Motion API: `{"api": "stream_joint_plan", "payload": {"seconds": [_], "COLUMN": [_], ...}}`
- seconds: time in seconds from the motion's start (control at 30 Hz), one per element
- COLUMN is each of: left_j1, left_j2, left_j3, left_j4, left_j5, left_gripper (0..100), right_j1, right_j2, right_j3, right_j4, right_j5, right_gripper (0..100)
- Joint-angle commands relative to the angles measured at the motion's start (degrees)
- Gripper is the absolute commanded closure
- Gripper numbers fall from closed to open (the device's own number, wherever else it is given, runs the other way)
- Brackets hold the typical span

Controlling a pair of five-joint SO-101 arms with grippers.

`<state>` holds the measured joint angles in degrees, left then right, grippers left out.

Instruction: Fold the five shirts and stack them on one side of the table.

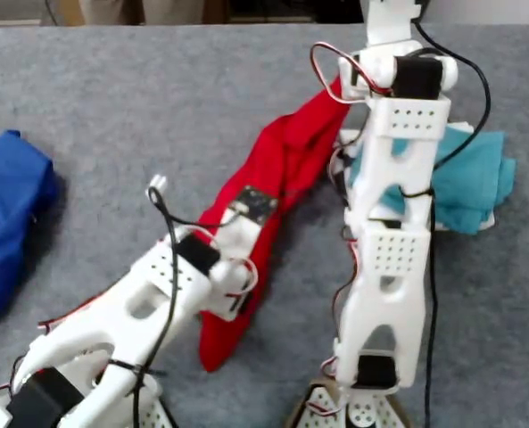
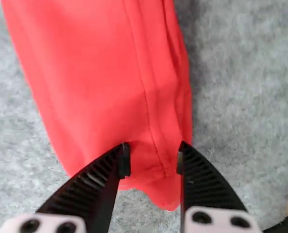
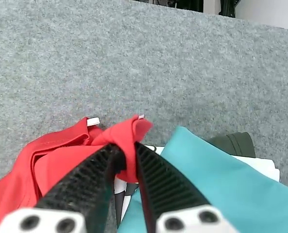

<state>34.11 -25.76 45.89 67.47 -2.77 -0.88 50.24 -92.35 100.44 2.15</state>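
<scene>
Red shirt (image 1: 282,169) lies as a long twisted strip, diagonal across the middle of the desk (image 1: 157,89), one end up by the right arm and the other down by the left arm. Right claw (image 3: 127,158) is clamped tight on a bunched corner of it, with a nub of red poking up between the fingers and a small white tag just beside. Left claw (image 2: 152,160) sits part open over the strip's other, narrow end. Its fingers (image 2: 110,179) straddle the hem seam with cloth between the tips but nothing pinched (gap looks clear on both sides). Teal shirt (image 1: 474,178) lies folded flat on the right side of the desk, just beside the right arm and touching the red near the gripped corner. Under it are a white layer (image 3: 267,167) and some dark green cloth (image 3: 236,143); can't tell whether either is folded. Blue shirt (image 1: 10,205) lies crumpled at the far left edge, well apart from the rest.
</scene>
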Motion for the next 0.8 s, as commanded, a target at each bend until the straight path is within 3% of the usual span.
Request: {"api": "stream_joint_plan", "payload": {"seconds": [0.0,0.47,0.67,0.77], "left_j1": [-0.62,-0.18,3.43,3.87], "left_j2": [0.13,0.57,0.66,0.75], "left_j3": [-5.98,-6.86,-6.51,-5.45], "left_j4": [4.75,7.03,10.37,8.18], "left_j5": [0.00,0.00,0.26,0.35], "left_gripper": [84,92,77,76], "right_j1": [0.66,0.66,0.57,0.48], "right_j2": [-0.40,-0.40,-0.40,-0.40], "right_j3": [-1.63,-1.63,-1.63,-1.63], "right_j4": [-1.23,-1.23,-1.23,-1.23], "right_j5": [0.53,0.53,0.53,0.53], "right_gripper": [99.7,99.7,99.7,99.7]}}
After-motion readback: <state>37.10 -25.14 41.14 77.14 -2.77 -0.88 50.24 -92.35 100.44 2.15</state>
